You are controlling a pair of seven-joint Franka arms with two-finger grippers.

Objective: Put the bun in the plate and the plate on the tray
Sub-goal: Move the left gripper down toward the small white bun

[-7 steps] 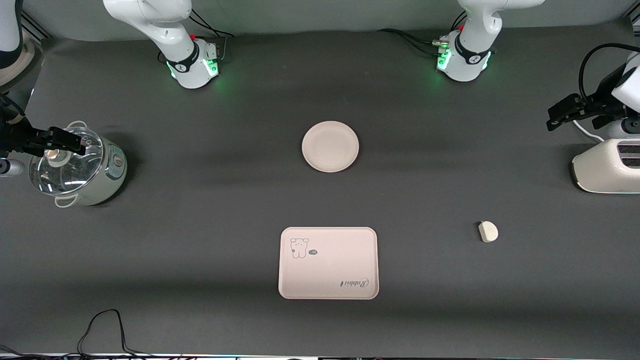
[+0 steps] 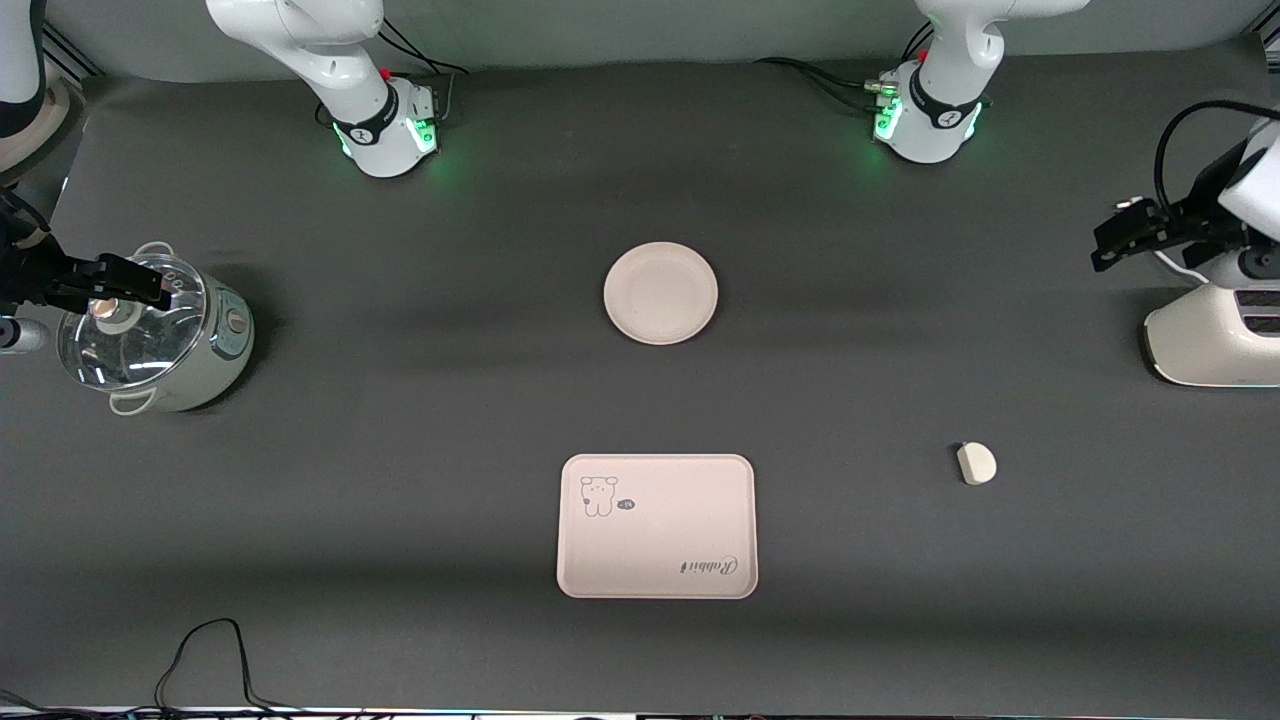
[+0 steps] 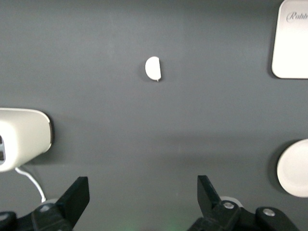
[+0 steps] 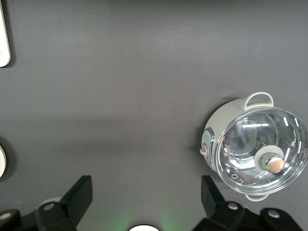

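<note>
1 bun point(image 2: 976, 463), 1 plate point(image 2: 660, 293), 1 tray point(image 2: 657, 526)

Left end effector point(image 2: 1112, 237) up in the air over the desk point(image 2: 400, 480) at the left arm's end, just beside the white toaster point(image 2: 1205, 335). Bun point(image 2: 976, 463) lies alone, nearer the camera than the toaster, well apart from that end effector. Right end effector point(image 2: 140, 280) hangs over the glass-lidded pot point(image 2: 160, 345) at the right arm's end. Plate point(image 2: 660, 293) sits mid-desk, between the two end effectors, bare. Tray point(image 2: 657, 526) lies nearer the camera than the plate, apart from it, bear print and "Rabbit" script showing.
</note>
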